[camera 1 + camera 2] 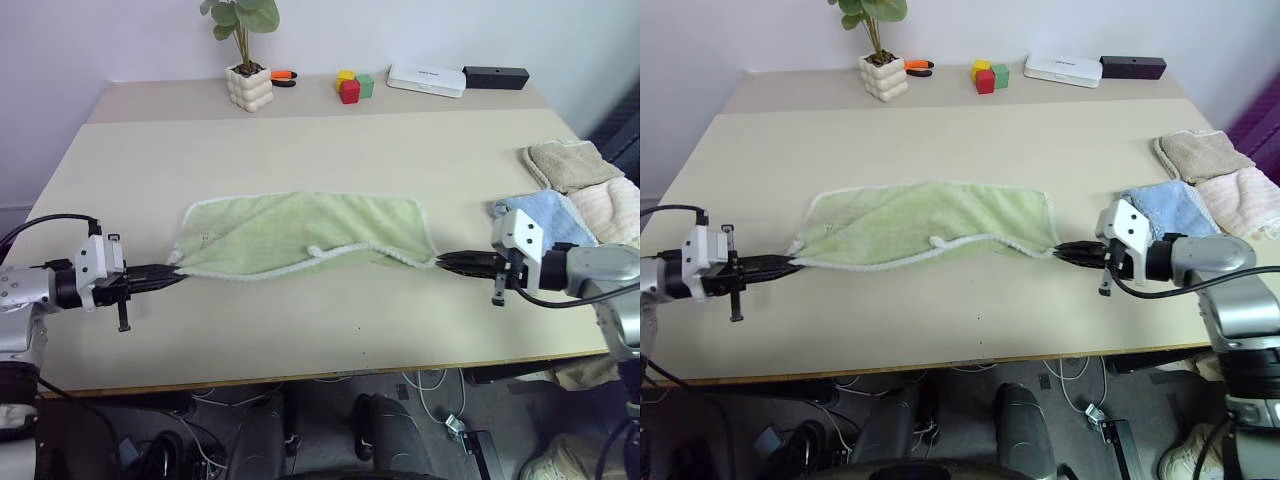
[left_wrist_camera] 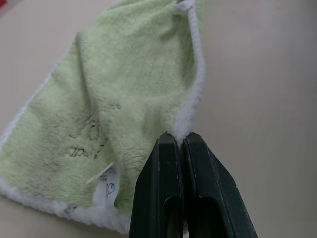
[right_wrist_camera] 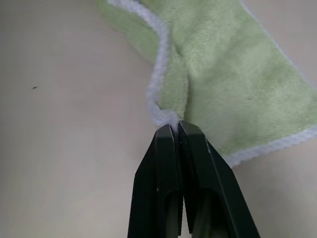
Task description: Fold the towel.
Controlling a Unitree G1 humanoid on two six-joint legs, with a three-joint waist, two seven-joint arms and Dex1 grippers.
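Towel (image 1: 300,232) corners pinched — left gripper (image 1: 176,276), right gripper (image 1: 442,262); dark mark unreadable.

along the table's (image 1: 300,140) far edge we see a white bumpy pot with a green plant (image 1: 248,82), and just beside the pot an orange-handled tool (image 1: 283,77). further from the pot along that edge sit coloured blocks (image 1: 353,86), then a flat white box (image 1: 427,79), then a black bar (image 1: 495,77). well apart from the pot, at the table's right edge, lie beige (image 1: 568,163), light blue (image 1: 545,214) and pink towels (image 1: 612,212).
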